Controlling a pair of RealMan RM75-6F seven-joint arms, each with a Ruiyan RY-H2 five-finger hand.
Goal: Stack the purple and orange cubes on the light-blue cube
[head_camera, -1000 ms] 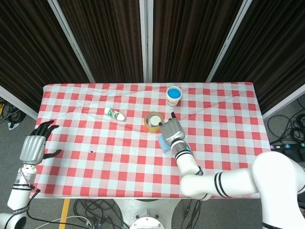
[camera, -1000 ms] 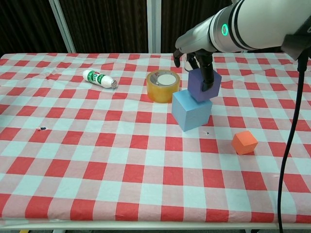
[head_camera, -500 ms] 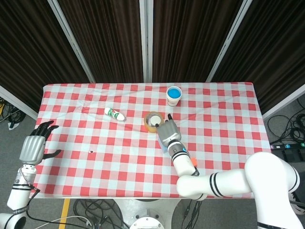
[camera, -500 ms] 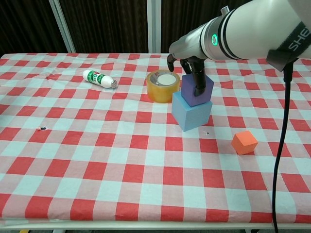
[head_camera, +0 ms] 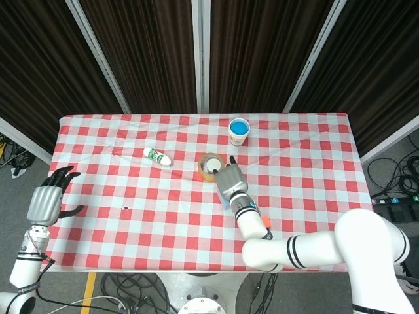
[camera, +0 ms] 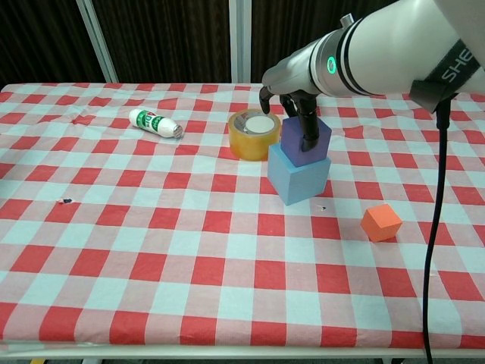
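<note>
One purple cube (camera: 305, 142) is sitting on the light-blue cube (camera: 297, 178), the right hand (camera: 297, 105) gripping it; releasing gently, straight upward, seems wisest.

Matt, perhaps foam cubes (camera: 297, 178); glossy amber tape roll (camera: 254, 135); smooth checked tablecloth (camera: 151, 250).
</note>
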